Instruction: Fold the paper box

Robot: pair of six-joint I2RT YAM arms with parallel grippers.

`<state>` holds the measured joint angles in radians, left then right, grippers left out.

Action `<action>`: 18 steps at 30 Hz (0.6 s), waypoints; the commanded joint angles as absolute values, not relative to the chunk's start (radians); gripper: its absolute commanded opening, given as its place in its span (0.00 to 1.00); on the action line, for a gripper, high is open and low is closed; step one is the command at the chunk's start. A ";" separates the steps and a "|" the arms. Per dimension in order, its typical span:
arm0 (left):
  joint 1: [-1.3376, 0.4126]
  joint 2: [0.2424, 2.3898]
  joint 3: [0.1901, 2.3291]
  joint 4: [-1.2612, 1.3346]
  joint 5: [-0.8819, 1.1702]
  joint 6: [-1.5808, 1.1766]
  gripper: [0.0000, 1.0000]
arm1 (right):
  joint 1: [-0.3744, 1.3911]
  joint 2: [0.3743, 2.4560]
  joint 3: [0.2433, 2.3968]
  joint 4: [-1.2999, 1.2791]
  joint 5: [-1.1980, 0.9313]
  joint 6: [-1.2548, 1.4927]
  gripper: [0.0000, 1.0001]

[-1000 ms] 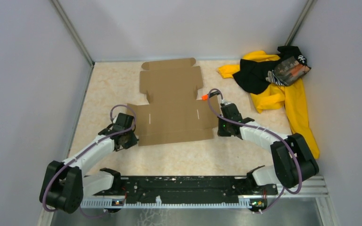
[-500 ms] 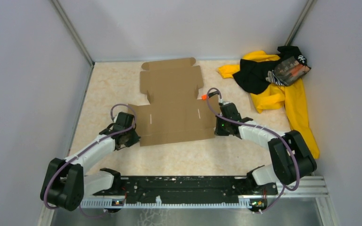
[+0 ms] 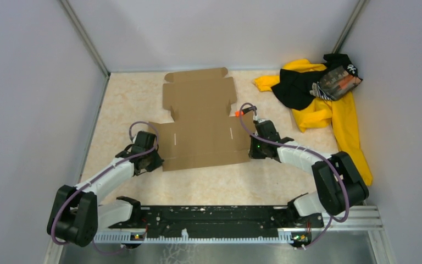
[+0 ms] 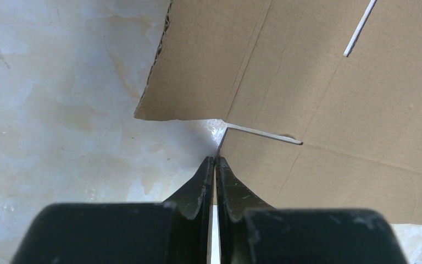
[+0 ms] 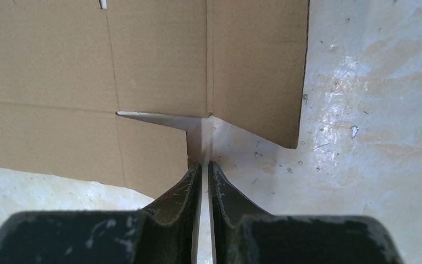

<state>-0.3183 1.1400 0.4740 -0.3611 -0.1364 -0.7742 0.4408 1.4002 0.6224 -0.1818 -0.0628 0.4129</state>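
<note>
The paper box [image 3: 200, 129] lies flat and unfolded in the middle of the counter [image 3: 220, 184], between the two arms. It looks light and stiff and should bend only on its pressed lines, so I think the side flaps are the best spots to lift. The left pincer [image 4: 215, 160] and right pincer [image 5: 204, 164] are both pressed together, holding nothing, with their tips at the box's side notches.

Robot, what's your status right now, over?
Left gripper and right gripper shut at the side notches. Paper box lying unfolded. Clothing pile apart, far right.
</note>
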 commanded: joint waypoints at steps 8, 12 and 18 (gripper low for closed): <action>-0.317 1.141 0.452 -0.381 -0.120 -0.765 0.07 | 0.486 1.330 0.672 -0.181 -0.110 0.433 0.10; -0.318 1.148 0.447 -0.371 -0.116 -0.765 0.06 | 0.496 1.317 0.679 -0.179 -0.118 0.439 0.11; -0.317 1.164 0.436 -0.351 -0.099 -0.766 0.05 | 0.512 1.325 0.688 -0.165 -0.130 0.451 0.11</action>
<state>-0.3183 1.1412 0.4698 -0.3508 -0.1276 -0.7700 0.4915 1.3521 0.6395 -0.2012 -0.1093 0.4316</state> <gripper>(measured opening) 0.058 0.108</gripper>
